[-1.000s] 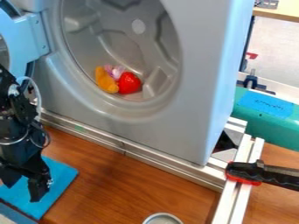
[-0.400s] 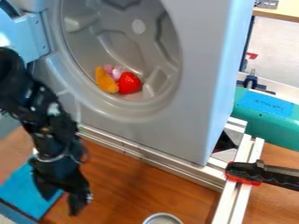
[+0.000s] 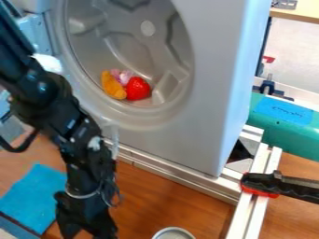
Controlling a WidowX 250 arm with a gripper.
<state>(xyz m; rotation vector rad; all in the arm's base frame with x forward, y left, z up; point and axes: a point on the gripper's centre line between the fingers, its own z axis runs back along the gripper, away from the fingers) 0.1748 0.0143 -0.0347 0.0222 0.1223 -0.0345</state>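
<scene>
The gripper (image 3: 87, 228) hangs between the blue cloth (image 3: 32, 198) at its left and the tin (image 3: 173, 234) at its right, the red toy (image 3: 137, 88) in the drum (image 3: 132, 55) above; it is open.

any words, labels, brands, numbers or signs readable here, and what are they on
Blue tape on the green object: dark handwriting, too blurred to read.
Robot arm: small pale marks, too blurred to tell if they are text.
No word, brand, number or sign can be read with certainty.
</scene>
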